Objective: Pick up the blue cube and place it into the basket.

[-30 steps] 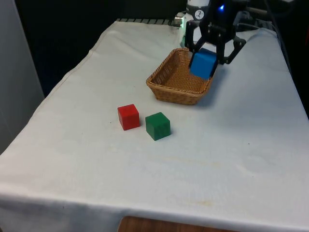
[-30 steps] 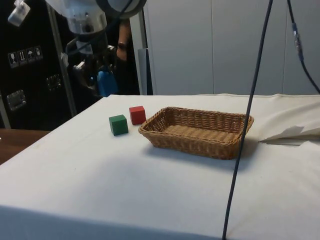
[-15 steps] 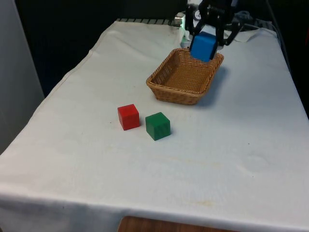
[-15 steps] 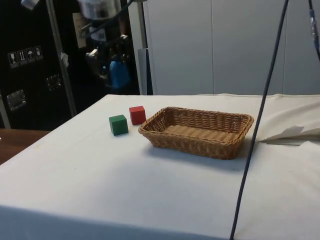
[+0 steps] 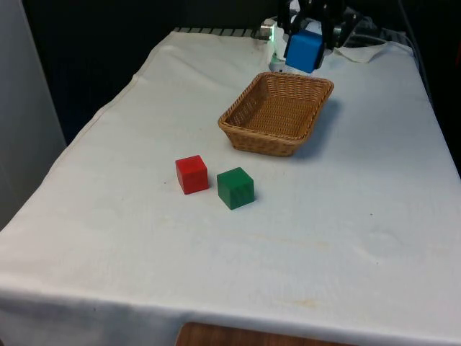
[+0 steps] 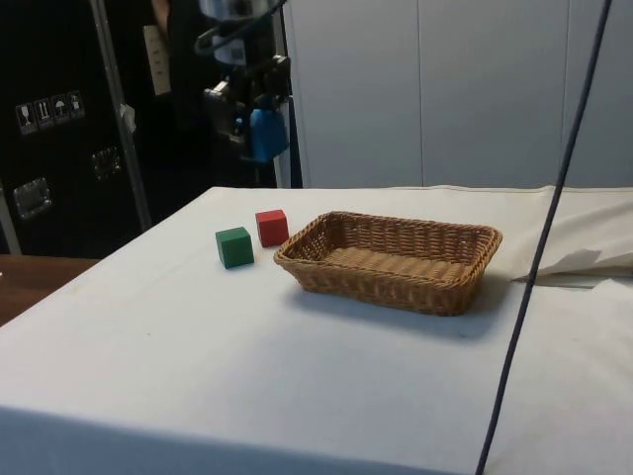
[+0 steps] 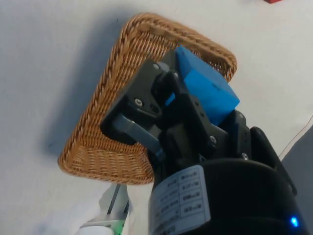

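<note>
The tool [image 5: 311,40] hangs high above the surface, over the near end of the basket [image 5: 277,113], its black fingers [image 7: 146,95] clamped on the cube [image 5: 303,50], wrist tilted.

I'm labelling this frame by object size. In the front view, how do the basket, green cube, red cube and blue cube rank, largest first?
1. basket, clearly largest.
2. green cube, red cube and blue cube look about alike; the blue one, shut in the gripper, is farther off, so no ranking.
</note>
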Controlling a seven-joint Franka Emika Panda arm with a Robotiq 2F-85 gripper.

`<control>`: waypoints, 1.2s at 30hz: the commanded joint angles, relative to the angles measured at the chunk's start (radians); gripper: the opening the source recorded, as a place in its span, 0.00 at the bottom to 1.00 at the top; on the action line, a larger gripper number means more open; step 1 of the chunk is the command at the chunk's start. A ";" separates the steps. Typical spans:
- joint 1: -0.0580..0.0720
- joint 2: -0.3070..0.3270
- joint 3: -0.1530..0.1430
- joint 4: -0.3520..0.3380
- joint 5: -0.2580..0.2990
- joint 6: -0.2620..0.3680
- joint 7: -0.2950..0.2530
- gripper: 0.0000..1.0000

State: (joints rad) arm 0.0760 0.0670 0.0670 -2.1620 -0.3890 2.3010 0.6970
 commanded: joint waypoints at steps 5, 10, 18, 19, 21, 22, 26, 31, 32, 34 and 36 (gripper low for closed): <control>-0.007 -0.066 -0.007 -0.088 0.017 0.032 -0.014 0.00; -0.011 -0.103 -0.013 -0.138 0.015 0.040 -0.018 0.00; -0.021 -0.155 -0.030 -0.239 0.004 0.079 -0.023 0.00; -0.024 -0.164 -0.035 -0.263 0.002 0.091 -0.025 0.00; -0.026 -0.173 -0.042 -0.289 0.000 0.106 -0.027 0.00; -0.027 -0.177 -0.045 -0.302 0.000 0.113 -0.029 0.00; -0.029 -0.191 -0.059 -0.348 -0.002 0.141 -0.035 0.00; -0.033 -0.205 -0.075 -0.403 -0.005 0.175 -0.042 0.00; -0.034 -0.206 -0.078 -0.413 -0.006 0.183 -0.043 0.00; -0.034 -0.207 -0.081 -0.424 -0.007 0.192 -0.043 0.00; -0.035 -0.205 -0.088 -0.449 -0.009 0.215 -0.043 0.00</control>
State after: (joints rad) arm 0.0430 -0.1350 -0.0190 -2.6020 -0.3950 2.4980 0.6550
